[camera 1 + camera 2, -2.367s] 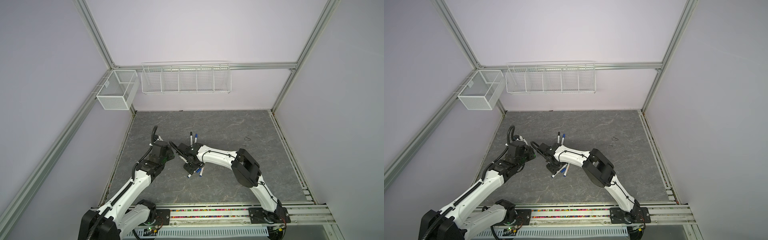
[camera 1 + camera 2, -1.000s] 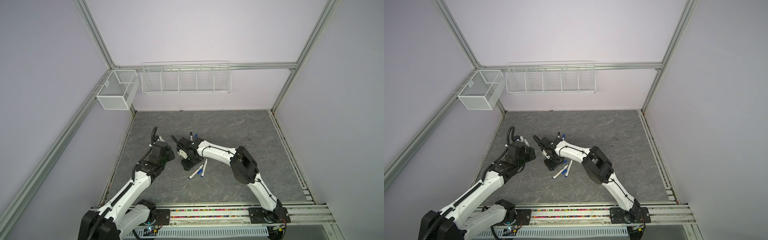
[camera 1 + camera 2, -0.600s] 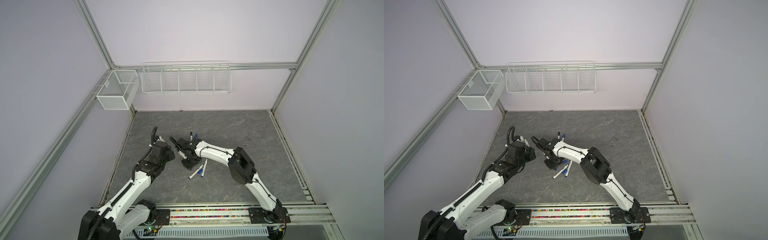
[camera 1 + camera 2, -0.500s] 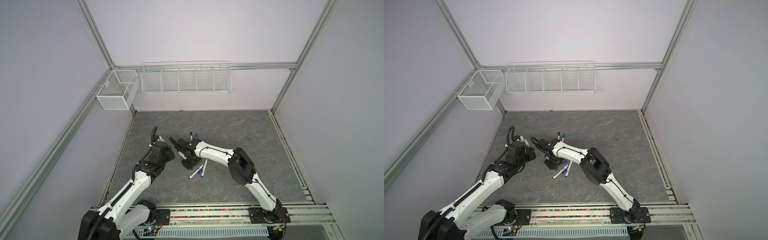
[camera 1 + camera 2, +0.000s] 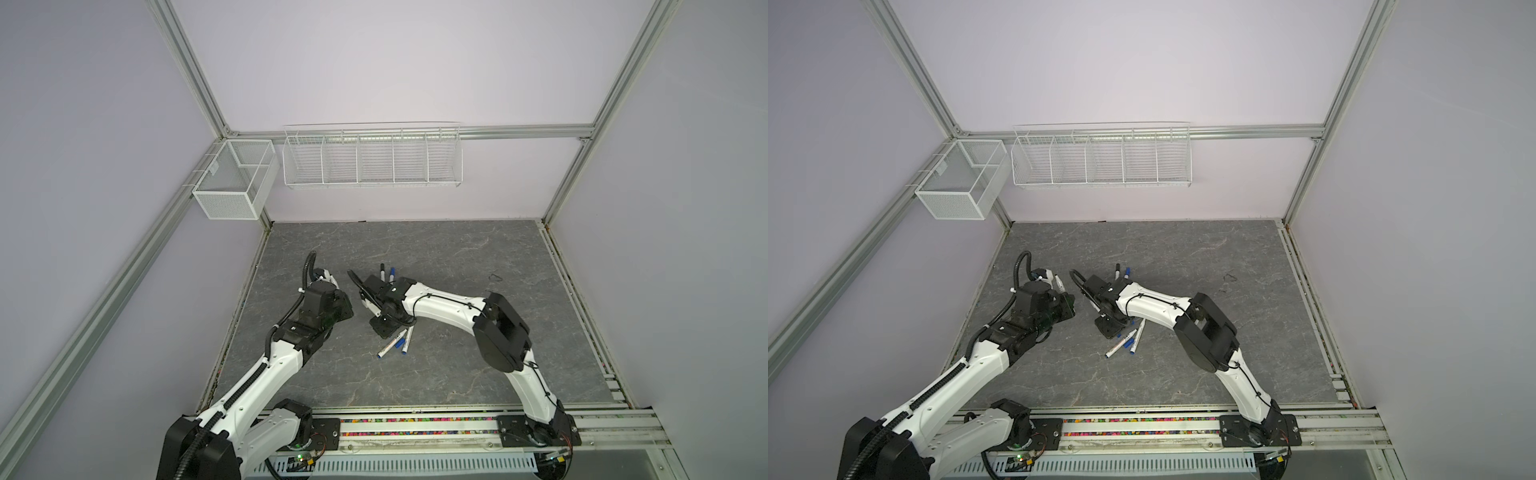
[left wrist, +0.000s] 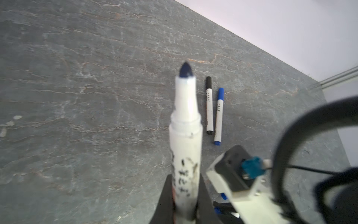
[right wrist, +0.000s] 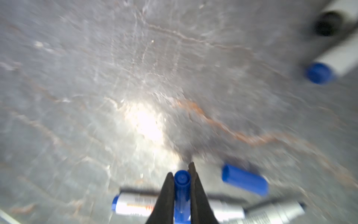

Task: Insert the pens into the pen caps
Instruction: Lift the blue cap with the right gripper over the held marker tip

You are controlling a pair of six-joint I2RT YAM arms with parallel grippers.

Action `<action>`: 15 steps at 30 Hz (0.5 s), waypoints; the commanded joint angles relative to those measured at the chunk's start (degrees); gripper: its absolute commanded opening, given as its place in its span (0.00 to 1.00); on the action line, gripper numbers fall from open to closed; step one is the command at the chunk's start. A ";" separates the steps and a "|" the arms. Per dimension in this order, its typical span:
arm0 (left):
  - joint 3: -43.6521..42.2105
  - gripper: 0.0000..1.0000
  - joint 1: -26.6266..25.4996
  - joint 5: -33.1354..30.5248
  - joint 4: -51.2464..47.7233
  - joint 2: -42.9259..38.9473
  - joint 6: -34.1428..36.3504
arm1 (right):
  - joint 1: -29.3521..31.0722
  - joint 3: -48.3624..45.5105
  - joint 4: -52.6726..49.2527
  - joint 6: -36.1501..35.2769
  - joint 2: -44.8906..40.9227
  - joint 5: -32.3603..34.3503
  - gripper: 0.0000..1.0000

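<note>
Left gripper (image 6: 185, 177) is clenching an uncapped white-barrelled, blue-tipped marker pen (image 6: 185, 135), left of centre in both top views. Right gripper (image 7: 181, 174) is pinching a short blue plastic cap (image 7: 181, 186) near frame centre.

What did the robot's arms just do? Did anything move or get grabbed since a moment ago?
The right gripper closed its jaws on a blue cap and now grips it. The left gripper still holds the uncapped blue pen, same as before. The two capped pens at the back have not visibly moved, but the loose pens beside the right gripper have shifted slightly.
</note>
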 commanded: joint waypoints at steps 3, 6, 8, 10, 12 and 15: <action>0.49 0.00 -0.86 12.39 6.68 5.07 2.31 | -7.02 -15.41 19.82 7.72 -21.74 -5.14 0.09; 3.06 0.00 -4.85 15.81 7.27 9.23 5.71 | -10.21 -26.18 29.82 12.28 -31.22 -6.65 0.08; 4.75 0.00 -7.78 17.66 7.67 11.71 8.07 | -11.76 -32.21 35.71 14.83 -36.29 -7.46 0.07; 6.05 0.00 -10.15 19.91 8.30 13.88 9.76 | -12.90 -37.12 41.22 17.04 -40.51 -7.78 0.07; 7.08 0.00 -12.11 22.25 9.05 15.60 11.16 | -13.92 -41.01 45.09 18.61 -43.92 -7.99 0.06; 8.59 0.00 -14.81 25.30 8.54 17.04 14.74 | -14.74 -43.32 47.39 19.18 -46.54 -8.43 0.06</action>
